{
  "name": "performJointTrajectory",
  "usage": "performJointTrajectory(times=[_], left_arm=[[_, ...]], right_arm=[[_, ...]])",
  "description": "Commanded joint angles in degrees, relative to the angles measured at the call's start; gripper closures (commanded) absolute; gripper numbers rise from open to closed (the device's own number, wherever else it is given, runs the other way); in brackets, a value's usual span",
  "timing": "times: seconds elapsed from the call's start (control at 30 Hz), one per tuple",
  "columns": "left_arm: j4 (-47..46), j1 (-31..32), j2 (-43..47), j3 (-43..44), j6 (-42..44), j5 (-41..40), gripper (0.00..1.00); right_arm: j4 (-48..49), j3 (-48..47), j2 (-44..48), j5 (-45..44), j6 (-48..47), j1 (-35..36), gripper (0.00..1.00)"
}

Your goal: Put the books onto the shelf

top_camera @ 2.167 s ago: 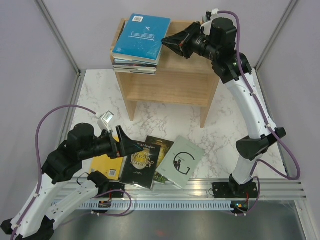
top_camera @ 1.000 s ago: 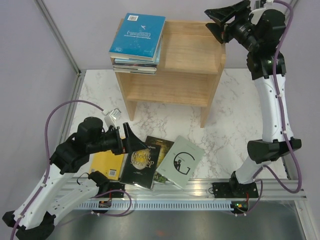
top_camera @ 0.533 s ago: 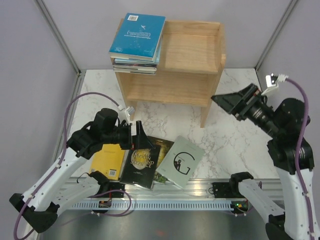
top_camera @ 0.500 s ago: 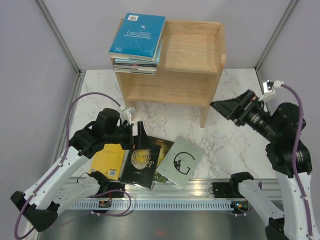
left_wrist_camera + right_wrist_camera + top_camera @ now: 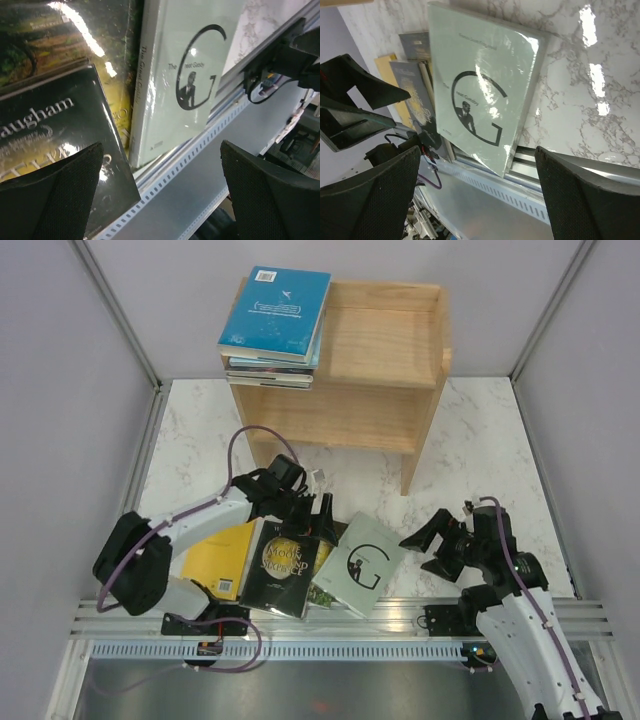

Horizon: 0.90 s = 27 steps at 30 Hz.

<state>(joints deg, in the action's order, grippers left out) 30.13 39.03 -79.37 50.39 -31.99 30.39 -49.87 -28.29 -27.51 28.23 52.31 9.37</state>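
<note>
The wooden shelf [image 5: 385, 335] stands at the back, with a stack of books on its top left; a light blue book [image 5: 275, 312] lies uppermost. Several books lie overlapped at the table's front: yellow [image 5: 215, 558], black with gold title [image 5: 280, 565] [image 5: 55, 130], green illustrated [image 5: 327, 552] and pale grey-green [image 5: 365, 565] [image 5: 185, 75] [image 5: 485, 85]. My left gripper [image 5: 315, 510] [image 5: 160, 200] hangs open just over the black and green books. To the right of the pale book, my right gripper [image 5: 427, 550] [image 5: 477, 200] is low and open, holding nothing.
The marble table [image 5: 470, 440] ends at a metal rail [image 5: 330, 625] [image 5: 200, 165] along the front, and the books' near corners overhang it. Grey walls and frame posts close in both sides. In the right wrist view the left gripper's fingers [image 5: 350, 105] show beyond the books.
My right arm has swung down from above the shelf to the table's front right, beside the pale book. My left arm has reached right, over the black and green books.
</note>
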Motion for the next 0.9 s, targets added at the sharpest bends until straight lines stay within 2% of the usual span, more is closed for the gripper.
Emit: performJointTrajectory(times=[0.0,0.27,0.43,0.6,0.77,0.87], left_arm=[[-6.3,1.5,-6.1,3.5,4.7,0.5,0.00],[-10.4,4.5,-14.8,3.8,4.3,-0.7,0.00],[-13.0,7.3,-19.0,2.7,3.5,-1.5,0.00],[-14.3,9.3,-22.3,2.9,2.9,-4.2,0.00],[-16.0,9.9,-24.9,2.9,2.2,-0.3,0.00],[-21.2,10.5,-24.8,0.6,-0.8,5.2,0.03]], right_arm=[[2.2,5.2,1.5,0.9,2.9,0.0,0.02],[4.4,15.3,4.8,1.4,5.8,0.0,0.02],[9.0,22.0,5.7,2.0,8.1,-0.1,0.02],[14.4,25.0,4.0,1.7,9.7,0.0,0.02],[20.5,26.4,-0.7,1.4,10.4,0.2,0.02],[25.2,27.1,-4.3,1.0,11.5,1.2,0.02]])
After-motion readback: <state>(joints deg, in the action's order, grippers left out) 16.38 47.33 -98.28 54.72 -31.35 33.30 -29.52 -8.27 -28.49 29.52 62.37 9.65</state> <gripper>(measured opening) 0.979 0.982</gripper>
